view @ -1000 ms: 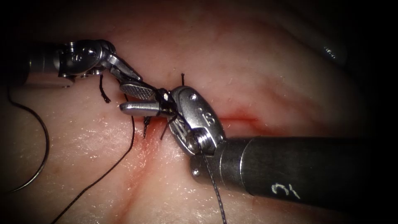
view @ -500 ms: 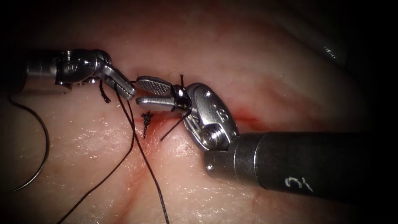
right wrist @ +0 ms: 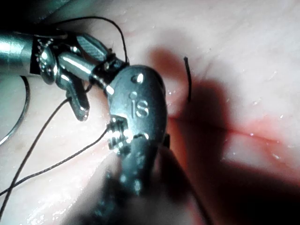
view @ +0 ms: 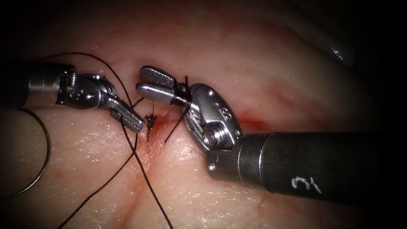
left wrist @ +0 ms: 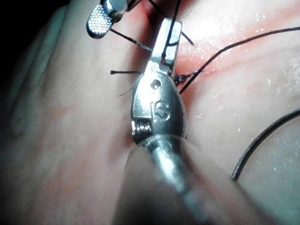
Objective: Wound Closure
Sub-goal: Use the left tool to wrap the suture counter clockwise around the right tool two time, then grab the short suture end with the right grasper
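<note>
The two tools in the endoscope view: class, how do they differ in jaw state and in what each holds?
The left tool has shut jaws that clamp the thread; the right tool has open jaws with thread looped around them. The left comes in from the cut's left, the right from its right. Neither holds the needle.

Endoscope looks down from front; wrist cameras sit close, sharing the cut (view: 250,123).

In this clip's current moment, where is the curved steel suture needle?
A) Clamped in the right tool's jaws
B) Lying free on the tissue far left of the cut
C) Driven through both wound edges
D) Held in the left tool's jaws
B: the curved steel needle lies on the pale pork tissue, apart from the left tool, which grips black thread, and the open right tool.
</note>
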`<act>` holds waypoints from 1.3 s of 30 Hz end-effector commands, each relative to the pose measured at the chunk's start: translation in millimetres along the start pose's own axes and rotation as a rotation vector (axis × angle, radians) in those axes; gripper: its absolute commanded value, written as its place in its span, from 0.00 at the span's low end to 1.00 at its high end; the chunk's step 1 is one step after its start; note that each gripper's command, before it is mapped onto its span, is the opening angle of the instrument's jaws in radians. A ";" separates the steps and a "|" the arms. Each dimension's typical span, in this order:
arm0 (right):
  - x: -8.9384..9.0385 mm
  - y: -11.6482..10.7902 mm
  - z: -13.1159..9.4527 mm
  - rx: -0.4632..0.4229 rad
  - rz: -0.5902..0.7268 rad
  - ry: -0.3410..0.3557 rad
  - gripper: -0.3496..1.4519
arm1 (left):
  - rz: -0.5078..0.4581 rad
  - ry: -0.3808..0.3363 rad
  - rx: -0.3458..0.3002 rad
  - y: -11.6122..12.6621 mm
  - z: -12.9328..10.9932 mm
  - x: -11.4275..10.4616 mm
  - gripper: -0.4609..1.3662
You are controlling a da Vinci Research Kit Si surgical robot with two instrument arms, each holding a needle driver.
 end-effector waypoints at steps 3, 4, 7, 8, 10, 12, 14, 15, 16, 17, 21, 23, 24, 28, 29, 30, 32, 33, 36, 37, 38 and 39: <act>-0.4 -0.2 -0.3 -0.075 -0.011 -0.086 0.38 | -0.001 -0.015 0.009 0.1 0.7 0.1 0.06; -0.6 -0.3 -0.5 -0.099 -0.026 -0.114 0.39 | -0.001 -0.021 0.014 0.1 1.0 0.2 0.06; -1.2 -0.1 -0.8 -0.159 -0.052 -0.143 0.49 | -0.002 -0.032 0.022 0.0 1.6 0.3 0.06; -1.6 -0.1 -1.0 -0.187 -0.066 -0.150 0.57 | -0.002 -0.037 0.025 0.0 1.7 0.4 0.06; -2.1 0.0 -1.2 -0.226 -0.084 -0.156 0.69 | -0.003 -0.046 0.032 0.0 2.0 0.4 0.06; -2.5 0.0 -1.5 -0.270 -0.104 -0.174 0.68 | -0.005 -0.067 0.045 0.0 2.1 0.5 0.06; -2.8 0.0 -1.9 -0.312 -0.121 -0.196 0.69 | -0.010 -0.118 0.078 0.1 2.2 0.4 0.06; -2.8 -0.1 -1.9 -0.324 -0.125 -0.199 0.70 | -0.012 -0.133 0.087 0.1 2.2 0.3 0.06; -2.8 -0.1 -2.1 -0.358 -0.111 -0.203 0.71 | -0.018 -0.165 0.107 0.2 2.2 0.3 0.06; -2.8 -0.1 -2.2 -0.374 -0.098 -0.203 0.70 | -0.022 -0.187 0.121 0.3 2.2 0.2 0.06; -2.6 -0.1 -2.8 -0.431 -0.086 -0.188 0.68 | -0.037 -0.260 0.163 0.9 2.3 -0.2 0.06; -2.4 0.0 -3.3 -0.470 -0.086 -0.185 0.66 | -0.041 -0.288 0.179 1.2 2.3 -0.3 0.06; -2.3 0.1 -3.5 -0.485 -0.084 -0.184 0.64 | -0.043 -0.293 0.182 1.2 2.2 -0.4 0.06; -2.2 0.3 -4.3 -0.544 -0.072 -0.189 0.59 | -0.042 -0.311 0.191 1.3 2.0 -0.7 0.06; -2.2 0.3 -4.6 -0.556 -0.070 -0.188 0.59 | -0.042 -0.316 0.194 1.4 2.0 -0.8 0.06; -2.2 0.4 -4.8 -0.571 -0.068 -0.192 0.59 | -0.043 -0.323 0.197 1.6 2.0 -0.9 0.06; -2.2 0.5 -5.1 -0.591 -0.074 -0.195 0.59 | -0.042 -0.319 0.197 1.8 2.2 -1.0 0.06; -2.3 0.6 -5.4 -0.615 -0.068 -0.198 0.59 | -0.041 -0.321 0.194 2.0 2.3 -1.1 0.06; -2.3 0.9 -5.8 -0.656 -0.061 -0.198 0.59 | -0.038 -0.325 0.188 2.3 2.5 -1.2 0.06; -2.3 1.1 -5.8 -0.672 -0.060 -0.194 0.59 | -0.037 -0.324 0.187 2.5 2.6 -1.3 0.06; -2.4 1.3 -5.9 -0.687 -0.063 -0.196 0.59 | -0.030 -0.321 0.183 2.6 2.7 -1.3 0.06; -2.5 1.5 -5.9 -0.698 -0.066 -0.195 0.59 | -0.030 -0.319 0.182 2.6 2.8 -1.4 0.06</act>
